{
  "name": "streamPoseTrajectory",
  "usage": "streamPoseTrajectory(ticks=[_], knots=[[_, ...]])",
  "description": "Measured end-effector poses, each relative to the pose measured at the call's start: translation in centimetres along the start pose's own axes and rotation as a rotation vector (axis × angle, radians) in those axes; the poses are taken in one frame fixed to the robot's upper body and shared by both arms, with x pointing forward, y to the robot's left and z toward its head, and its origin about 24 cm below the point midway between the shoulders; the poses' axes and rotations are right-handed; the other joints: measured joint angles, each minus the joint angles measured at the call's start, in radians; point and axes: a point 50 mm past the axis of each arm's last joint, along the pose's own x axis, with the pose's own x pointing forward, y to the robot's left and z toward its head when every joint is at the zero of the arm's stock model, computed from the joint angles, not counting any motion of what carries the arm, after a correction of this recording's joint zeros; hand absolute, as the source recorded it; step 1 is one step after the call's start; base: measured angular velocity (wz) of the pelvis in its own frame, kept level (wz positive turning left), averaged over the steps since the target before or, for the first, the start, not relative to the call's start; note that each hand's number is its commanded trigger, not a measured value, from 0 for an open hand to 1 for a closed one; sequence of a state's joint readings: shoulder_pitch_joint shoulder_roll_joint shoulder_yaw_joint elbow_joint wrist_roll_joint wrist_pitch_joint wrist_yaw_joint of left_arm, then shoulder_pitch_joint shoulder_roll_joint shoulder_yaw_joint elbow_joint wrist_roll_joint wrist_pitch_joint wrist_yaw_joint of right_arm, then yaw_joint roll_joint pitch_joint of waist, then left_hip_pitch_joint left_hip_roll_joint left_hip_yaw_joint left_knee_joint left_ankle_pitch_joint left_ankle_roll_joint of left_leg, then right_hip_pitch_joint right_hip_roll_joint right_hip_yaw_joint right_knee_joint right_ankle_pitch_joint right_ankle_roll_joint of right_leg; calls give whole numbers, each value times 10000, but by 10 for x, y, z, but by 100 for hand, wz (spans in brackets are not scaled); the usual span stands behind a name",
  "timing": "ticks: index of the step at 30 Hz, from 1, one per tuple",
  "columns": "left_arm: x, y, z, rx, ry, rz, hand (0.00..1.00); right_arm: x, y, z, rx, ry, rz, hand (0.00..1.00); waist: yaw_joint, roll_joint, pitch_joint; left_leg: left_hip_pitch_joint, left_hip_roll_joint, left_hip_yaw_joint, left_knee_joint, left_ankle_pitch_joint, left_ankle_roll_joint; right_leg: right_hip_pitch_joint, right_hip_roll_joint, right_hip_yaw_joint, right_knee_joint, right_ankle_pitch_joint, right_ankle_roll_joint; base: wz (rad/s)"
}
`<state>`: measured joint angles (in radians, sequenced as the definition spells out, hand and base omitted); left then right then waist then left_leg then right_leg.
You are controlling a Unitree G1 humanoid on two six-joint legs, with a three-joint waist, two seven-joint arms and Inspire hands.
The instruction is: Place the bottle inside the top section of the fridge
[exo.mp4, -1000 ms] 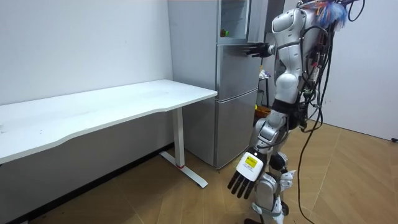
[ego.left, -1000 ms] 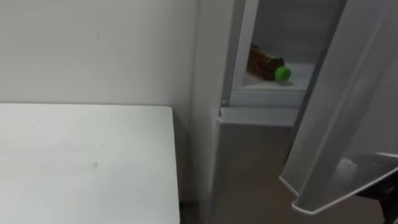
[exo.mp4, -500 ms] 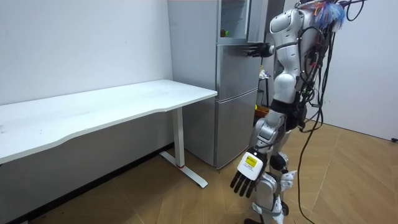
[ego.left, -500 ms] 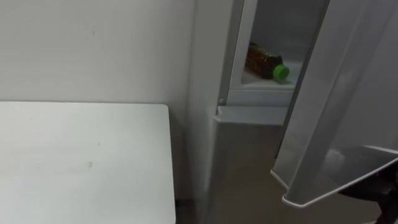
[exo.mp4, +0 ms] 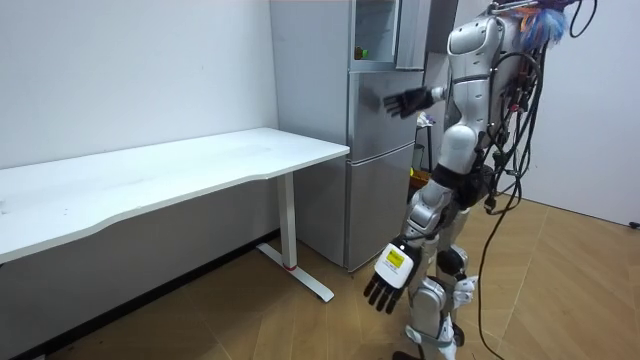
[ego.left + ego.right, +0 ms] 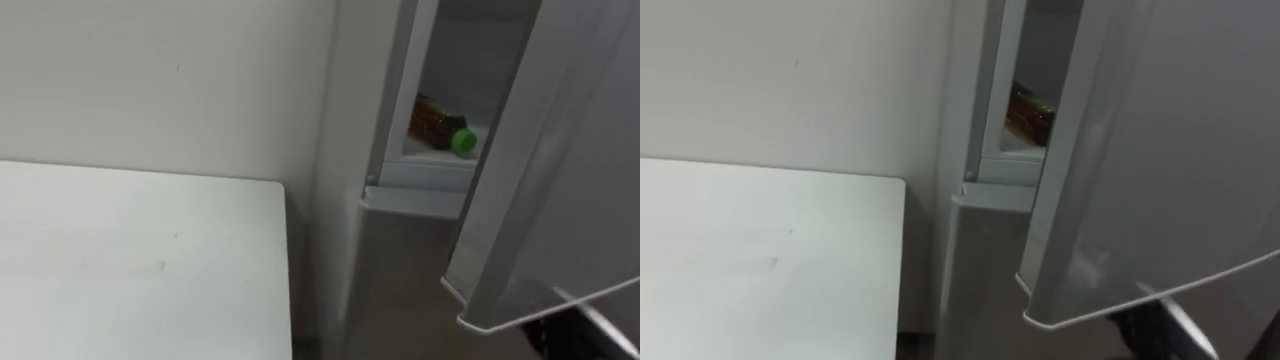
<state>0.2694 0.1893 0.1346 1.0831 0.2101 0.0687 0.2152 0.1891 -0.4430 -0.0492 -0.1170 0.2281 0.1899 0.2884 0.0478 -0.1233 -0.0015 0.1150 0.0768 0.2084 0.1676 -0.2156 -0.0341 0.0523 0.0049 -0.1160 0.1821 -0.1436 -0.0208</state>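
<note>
The left hand [image 5: 385, 285] hangs idle beside the leg, fingers loosely straight. The right hand [image 5: 405, 101] is raised before the tall grey metal three-door fridge [image 5: 375, 190], fingers spread and holding nothing, below the lower edge of the half-open grey upper fridge door [image 6: 545, 190]. The step in hand is judged to be closing that door: the flat palm should press its outer face near the free edge and push evenly, fingers clear of the gap. The brown plastic bottle with a green cap [image 6: 438, 122] already lies on its side inside the upper compartment [image 6: 470, 50], cap toward the opening, so cap clearance should be confirmed.
</note>
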Motion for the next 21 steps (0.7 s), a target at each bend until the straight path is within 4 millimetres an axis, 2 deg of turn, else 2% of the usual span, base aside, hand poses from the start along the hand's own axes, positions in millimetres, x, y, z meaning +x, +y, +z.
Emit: streamPoseTrajectory(ticks=[1,4,8,11,14,21], knots=[[0,0,0,-10,16,-2,0,1,7,-13,320,475,408,0,135,1,1,-13,-11,-10,-6,-5,11,-3,-18,-38,-10,4,7,7],[1,2,1,0,91,9,0,2,14,-31,755,1083,892,0,173,-19,-26,-151,-49,-188,14,-7,22,-2,-55,-198,-102,-6,27,17],[0,1,-5,-58,251,-59,0,-1,8,-38,948,1272,766,0,121,-19,-29,-160,-40,-255,23,-6,21,29,-44,-250,-155,-9,31,7],[0,2,-6,-224,299,-5,0,-5,-6,-43,1263,1249,4,0,37,-21,-20,-90,-43,-266,28,-6,20,115,-54,-275,-191,-10,32,1],[0,5,-8,-506,382,122,0,-10,-20,-45,1439,1264,-646,0,-257,-62,-6,85,-73,-329,-5,-9,19,353,-77,-251,-350,-51,72,10],[-2,12,-10,-993,260,504,0,-33,-68,-41,1569,954,-3829,0,-683,-137,5,133,-79,-289,-152,-22,18,317,-46,-233,-324,-60,78,-3]])
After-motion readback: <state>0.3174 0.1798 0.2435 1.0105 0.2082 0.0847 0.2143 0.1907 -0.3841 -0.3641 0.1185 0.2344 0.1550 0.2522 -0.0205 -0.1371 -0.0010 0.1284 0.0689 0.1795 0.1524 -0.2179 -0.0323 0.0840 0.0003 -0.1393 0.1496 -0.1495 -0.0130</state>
